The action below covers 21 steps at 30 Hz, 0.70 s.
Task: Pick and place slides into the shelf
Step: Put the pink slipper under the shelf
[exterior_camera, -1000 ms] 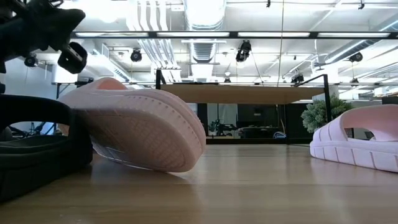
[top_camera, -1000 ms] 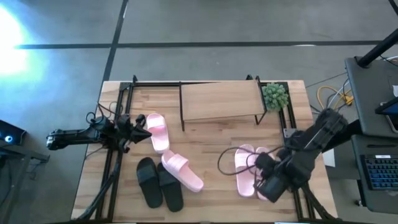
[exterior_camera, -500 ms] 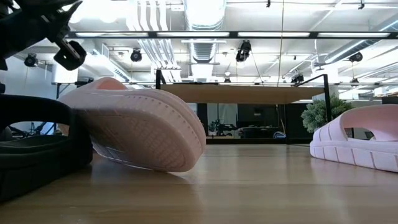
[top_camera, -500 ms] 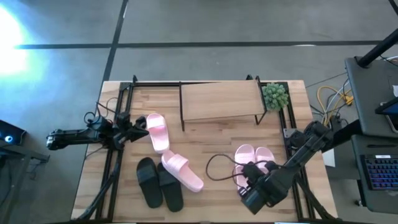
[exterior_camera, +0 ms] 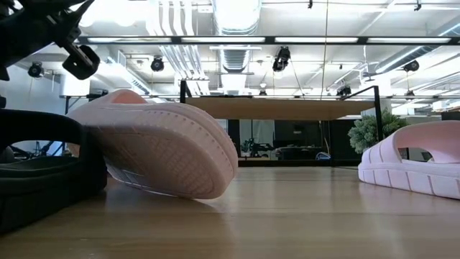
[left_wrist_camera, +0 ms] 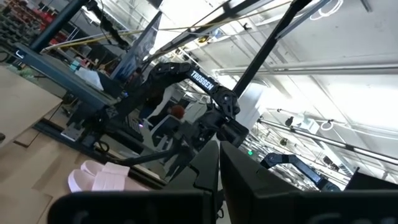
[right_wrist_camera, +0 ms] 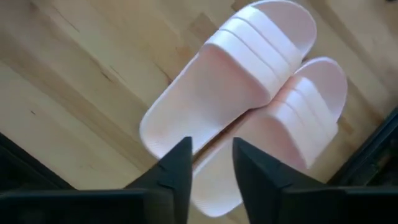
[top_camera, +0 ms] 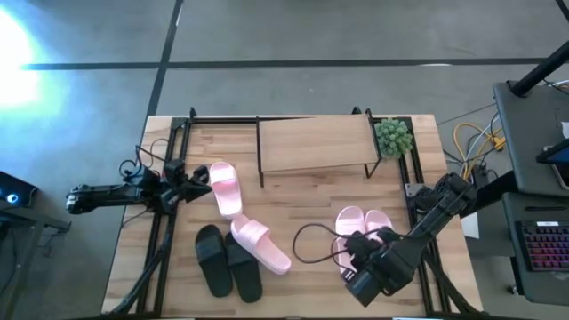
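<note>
1. Pink pair of slides (top_camera: 360,233), lying side by side and touching near the table's right edge, is the current target; the step in hand is the approach for a pick.
2. Right gripper (top_camera: 356,258) hovers over the heel ends of this pair, fingers (right_wrist_camera: 180,165) parted, holding nothing.
3. Next move calls for descending so the fingers straddle the adjoining inner edges, then closing.
4. Left gripper (top_camera: 197,181) waits shut, empty, beside a single pink slide (top_camera: 225,188).
5. Shelf (top_camera: 315,144) stands at the far side, its top bare.
6. Black pair (top_camera: 228,260) and another pink slide (top_camera: 260,244) lie mid-table.
</note>
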Each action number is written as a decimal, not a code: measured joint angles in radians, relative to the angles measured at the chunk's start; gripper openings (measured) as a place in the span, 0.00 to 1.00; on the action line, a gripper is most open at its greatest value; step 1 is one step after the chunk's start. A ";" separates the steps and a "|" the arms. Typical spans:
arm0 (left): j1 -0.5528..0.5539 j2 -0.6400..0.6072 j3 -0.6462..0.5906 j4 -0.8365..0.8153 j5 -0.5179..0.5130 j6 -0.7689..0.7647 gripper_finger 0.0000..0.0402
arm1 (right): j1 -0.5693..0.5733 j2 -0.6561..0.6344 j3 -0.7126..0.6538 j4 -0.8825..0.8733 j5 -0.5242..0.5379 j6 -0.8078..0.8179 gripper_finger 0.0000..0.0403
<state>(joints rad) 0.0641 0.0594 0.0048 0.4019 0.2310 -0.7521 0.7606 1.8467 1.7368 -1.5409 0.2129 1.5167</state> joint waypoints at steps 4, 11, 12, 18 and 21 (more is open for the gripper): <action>0.000 0.015 0.000 -0.003 0.000 0.005 0.00 | 0.042 0.018 -0.006 -0.033 -0.035 -0.079 0.38; 0.000 0.046 0.000 -0.042 0.000 0.010 0.00 | 0.109 0.019 -0.097 -0.030 -0.107 -0.132 0.39; 0.000 0.053 0.000 -0.050 0.000 0.015 0.00 | 0.113 0.019 -0.117 -0.030 -0.106 -0.125 0.39; 0.000 0.098 0.000 -0.054 0.000 0.086 0.00 | 0.114 0.019 -0.257 -0.030 -0.071 -0.099 0.39; 0.000 0.125 0.000 -0.054 -0.003 0.107 0.00 | 0.114 0.018 -0.330 -0.030 -0.029 -0.104 0.41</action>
<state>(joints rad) 0.0642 0.1844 0.0048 0.3476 0.2280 -0.6449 0.8749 1.8646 1.4068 -1.5711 0.1836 1.4131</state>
